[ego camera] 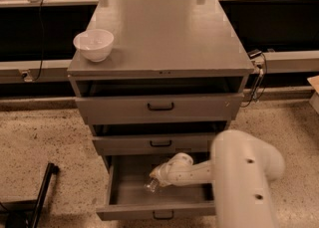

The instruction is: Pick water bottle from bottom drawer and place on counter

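Note:
The bottom drawer (125,192) is pulled open, showing its plain grey inside. The water bottle (150,187), clear and small, lies tilted in the middle of the drawer. My gripper (156,176) is down inside the drawer, right over the bottle's upper end, at the end of a white wrist (187,171) that reaches in from the right. The bottle's far end is hidden by the gripper. The counter (164,33) is the flat grey top of the cabinet, well above the gripper.
A white bowl (93,44) stands on the counter's front left corner. The two upper drawers (159,106) stick out slightly above the open one. My thick white arm link (244,177) fills the lower right. A black stand leg (42,192) lies on the floor at left.

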